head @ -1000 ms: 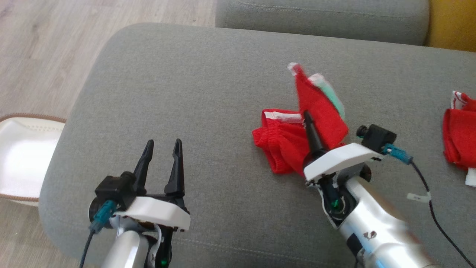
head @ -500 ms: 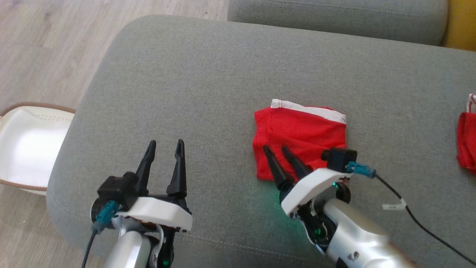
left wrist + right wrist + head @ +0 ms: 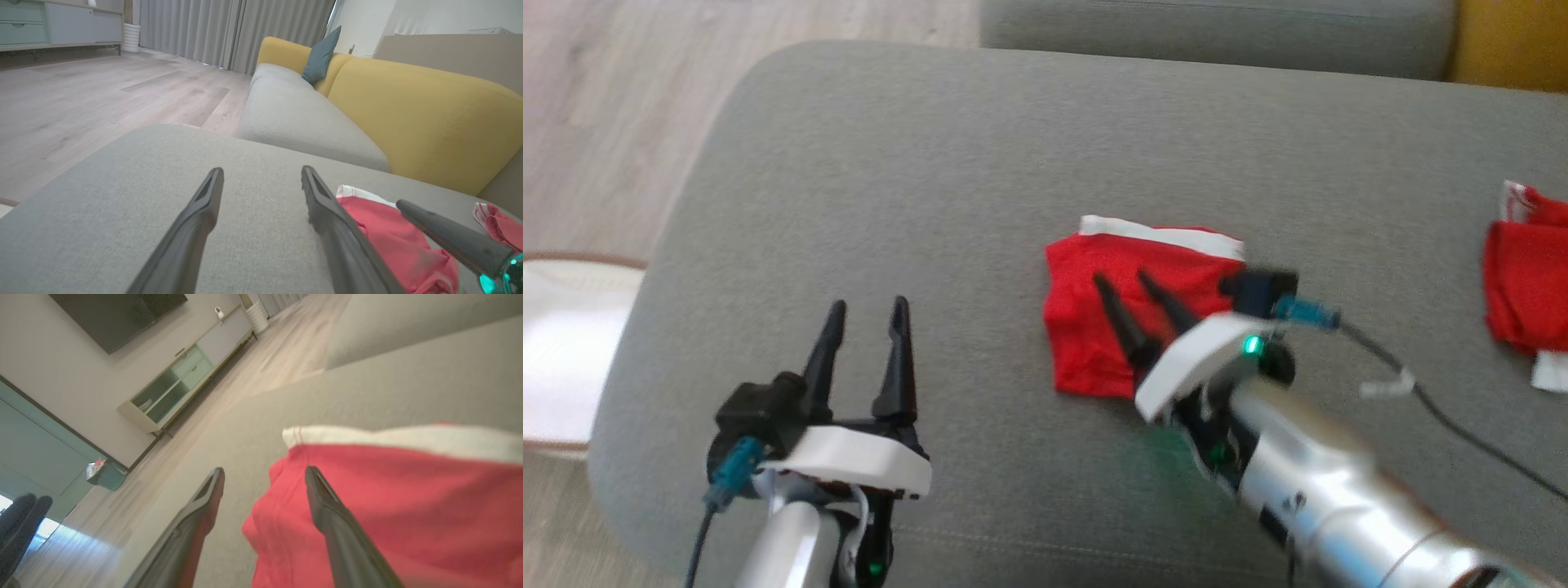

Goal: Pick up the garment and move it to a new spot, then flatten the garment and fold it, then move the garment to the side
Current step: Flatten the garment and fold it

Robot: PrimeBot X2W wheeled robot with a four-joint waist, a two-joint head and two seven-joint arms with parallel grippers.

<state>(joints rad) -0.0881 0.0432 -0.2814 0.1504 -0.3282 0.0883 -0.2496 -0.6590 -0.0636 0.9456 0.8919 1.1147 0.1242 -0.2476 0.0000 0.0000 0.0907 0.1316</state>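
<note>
The garment is a red piece with a white band along its far edge, lying folded flat on the grey cushion. My right gripper hovers open over its near part, fingers spread with nothing between them. The right wrist view has the red garment under and to the right of the open fingers. The left gripper stands open over bare cushion, well left of the garment. From the left wrist, the garment lies to the right, with the right gripper's finger above it.
A second red cloth lies near the cushion's right edge. A white basket sits on the wooden floor to the left. Another grey seat and a yellow sofa back stand beyond.
One second ago the right gripper held a flap of the garment up. It has let go and opened, and the garment now lies folded flat. The camera shifted slightly.
</note>
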